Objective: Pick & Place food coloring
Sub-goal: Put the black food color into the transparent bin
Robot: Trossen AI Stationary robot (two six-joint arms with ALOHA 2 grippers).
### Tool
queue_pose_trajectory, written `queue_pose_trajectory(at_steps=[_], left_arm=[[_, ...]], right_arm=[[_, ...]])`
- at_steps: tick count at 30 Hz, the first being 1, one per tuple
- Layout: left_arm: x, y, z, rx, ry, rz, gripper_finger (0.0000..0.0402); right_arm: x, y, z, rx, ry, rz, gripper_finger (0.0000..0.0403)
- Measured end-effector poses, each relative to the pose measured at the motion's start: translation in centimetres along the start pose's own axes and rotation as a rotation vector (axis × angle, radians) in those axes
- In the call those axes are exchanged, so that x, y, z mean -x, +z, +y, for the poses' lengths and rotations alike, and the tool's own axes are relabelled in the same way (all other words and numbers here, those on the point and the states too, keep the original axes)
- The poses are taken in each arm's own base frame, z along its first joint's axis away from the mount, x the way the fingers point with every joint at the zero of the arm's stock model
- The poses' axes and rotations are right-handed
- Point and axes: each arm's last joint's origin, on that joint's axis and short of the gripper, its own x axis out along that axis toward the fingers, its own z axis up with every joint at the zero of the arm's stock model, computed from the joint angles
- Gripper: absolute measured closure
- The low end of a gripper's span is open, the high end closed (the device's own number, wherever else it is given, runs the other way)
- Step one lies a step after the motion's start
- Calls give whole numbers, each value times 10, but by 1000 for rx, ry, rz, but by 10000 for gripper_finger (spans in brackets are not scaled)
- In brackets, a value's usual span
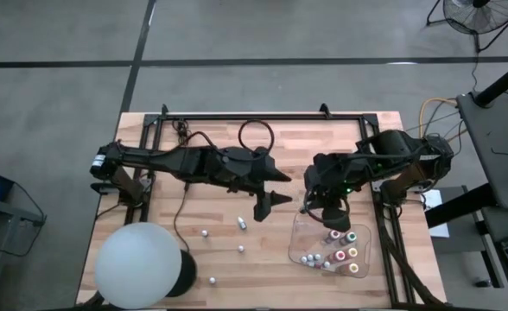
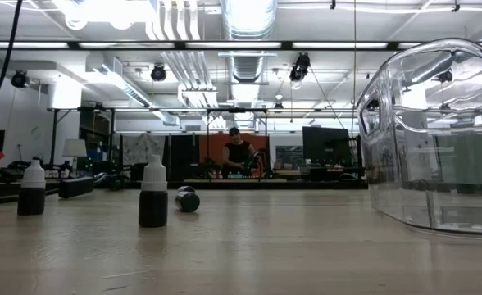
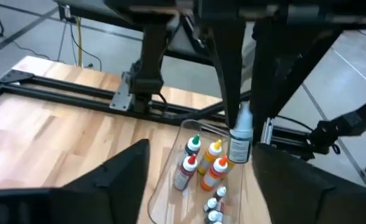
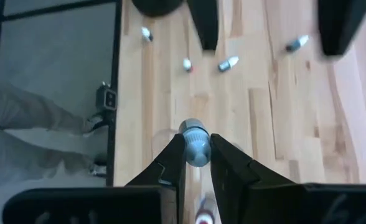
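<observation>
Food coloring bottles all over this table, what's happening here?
The right gripper is shut on a white-capped bottle, holding it above the clear tray, where several bottles already sit. The left gripper hangs open beside it, empty. Four loose bottles lie on the table near the white ball.

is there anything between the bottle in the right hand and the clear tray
Nothing visible. The right hand holds a white-capped bottle just above the clear tray's far edge, with open air below it. The bottles already in the tray stand farther in. The left hand is off to the side, open.
</observation>
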Motion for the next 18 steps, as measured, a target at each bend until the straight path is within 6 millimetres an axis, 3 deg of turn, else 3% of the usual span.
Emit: queue_pose_trajectory(at_steps=[4,8,18], left_arm=[[6,4,6,6,13,-4,117],[21,13,8,12,8,-37,111],[66,27,8,-6,-4,-85,112]], right_arm=[[-3,-8,4,-1,-40,54,359],[-10,-15,7,-12,-58,115,359],[-57,-40,14,-102,-187,269,360]])
